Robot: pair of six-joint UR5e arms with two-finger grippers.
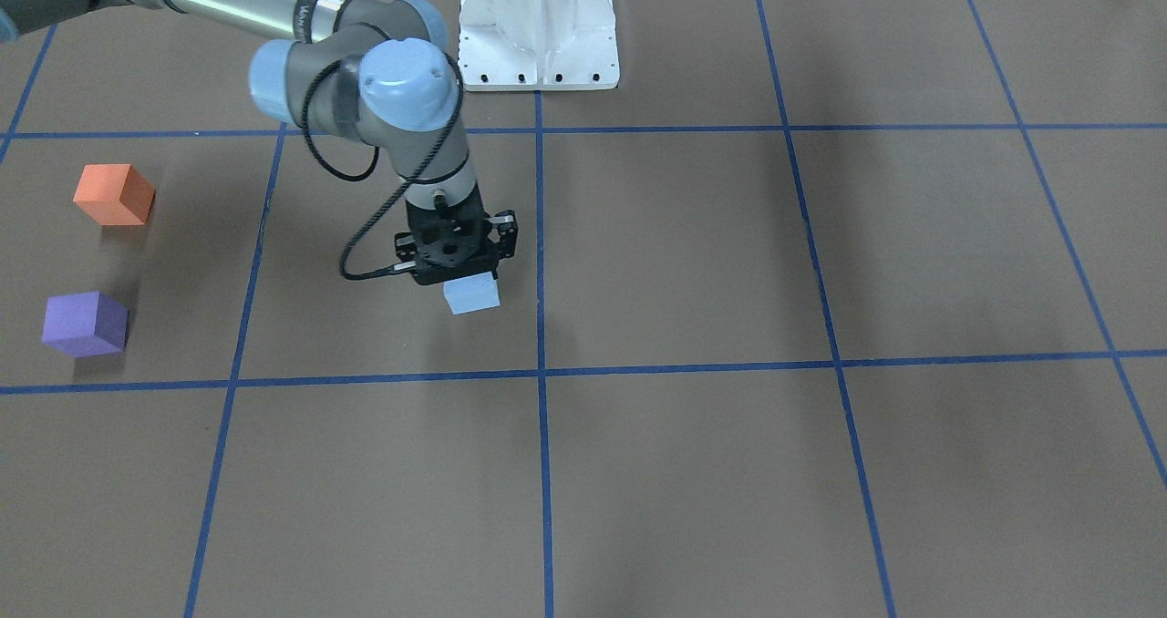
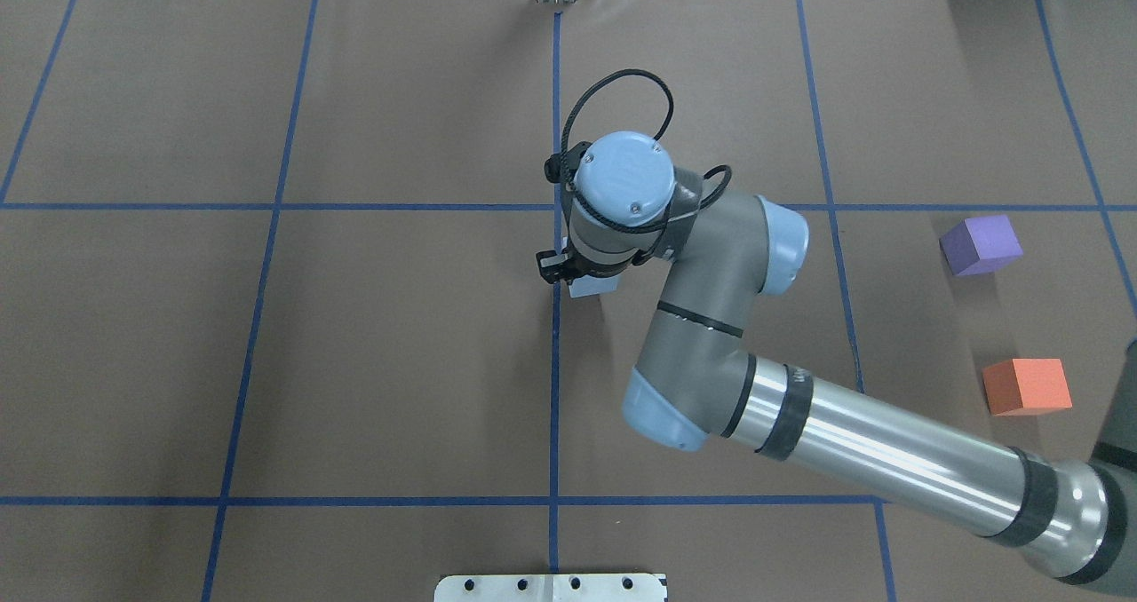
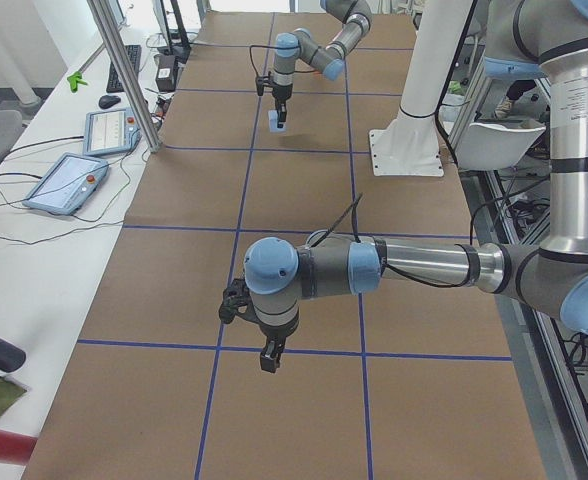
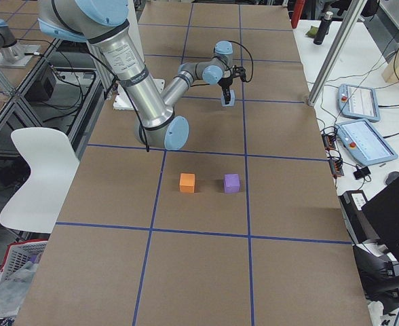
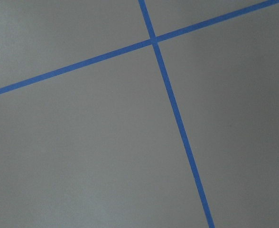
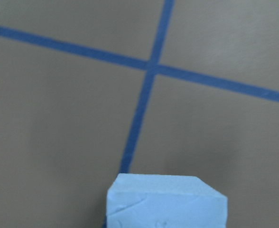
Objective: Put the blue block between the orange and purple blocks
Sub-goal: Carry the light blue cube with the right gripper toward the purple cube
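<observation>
My right gripper (image 1: 467, 277) is shut on the light blue block (image 1: 472, 295) near the table's middle, by a blue tape line. The block also shows in the right wrist view (image 6: 165, 202) and under the wrist in the overhead view (image 2: 593, 288). It does not touch the table. The orange block (image 1: 114, 194) and the purple block (image 1: 84, 324) sit apart on the robot's right side, with a gap between them; they also show in the overhead view, orange (image 2: 1026, 386) and purple (image 2: 980, 244). My left gripper (image 3: 269, 358) shows only in the left side view, pointing down; I cannot tell its state.
The brown table carries a grid of blue tape lines (image 1: 540, 372). The white robot base (image 1: 538, 30) stands at the robot's edge. The right arm's forearm (image 2: 888, 460) stretches low over the table near the orange block.
</observation>
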